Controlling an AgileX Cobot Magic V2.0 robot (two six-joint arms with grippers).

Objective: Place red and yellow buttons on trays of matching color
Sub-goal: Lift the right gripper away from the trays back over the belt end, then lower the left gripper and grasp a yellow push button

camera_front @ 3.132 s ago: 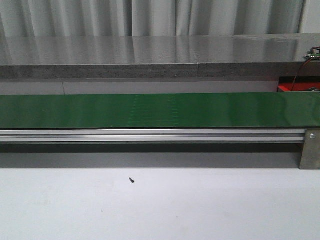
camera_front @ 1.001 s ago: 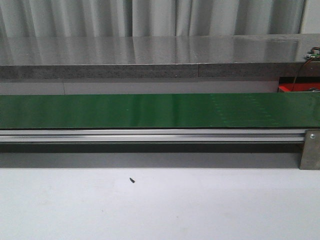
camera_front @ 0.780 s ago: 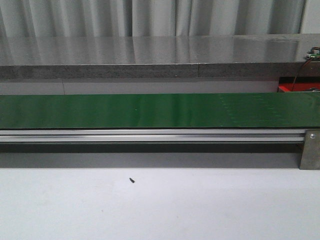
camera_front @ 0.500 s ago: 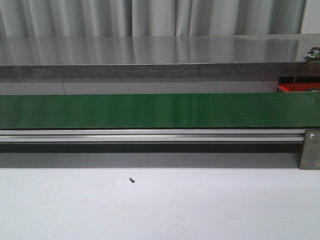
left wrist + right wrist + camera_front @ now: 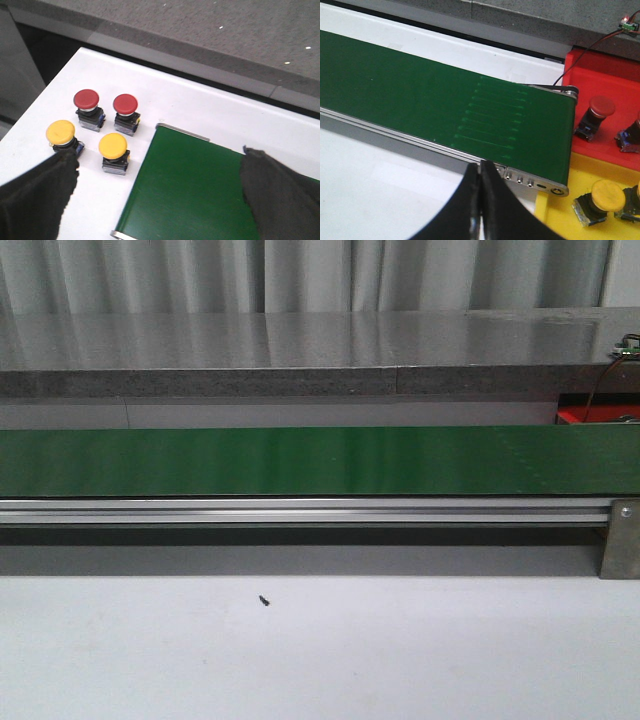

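Presently: four loose mushroom-head push buttons, two red (image 5: 86,99) (image 5: 125,104) and two yellow (image 5: 60,132) (image 5: 112,145), standing on white tabletop (image 5: 200,107) off the green conveyor belt (image 5: 200,195) end. Left gripper (image 5: 157,185), fingers spread, hangs nearest, buttons lying beyond its one fingertip. Right gripper (image 5: 481,200), fingers pressed together, empty, beside red tray (image 5: 615,85) and yellow tray (image 5: 560,215).

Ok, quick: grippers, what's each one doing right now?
Left gripper: open, holding nothing, above the green belt's end.
Right gripper: shut, fingers together, nothing between them.
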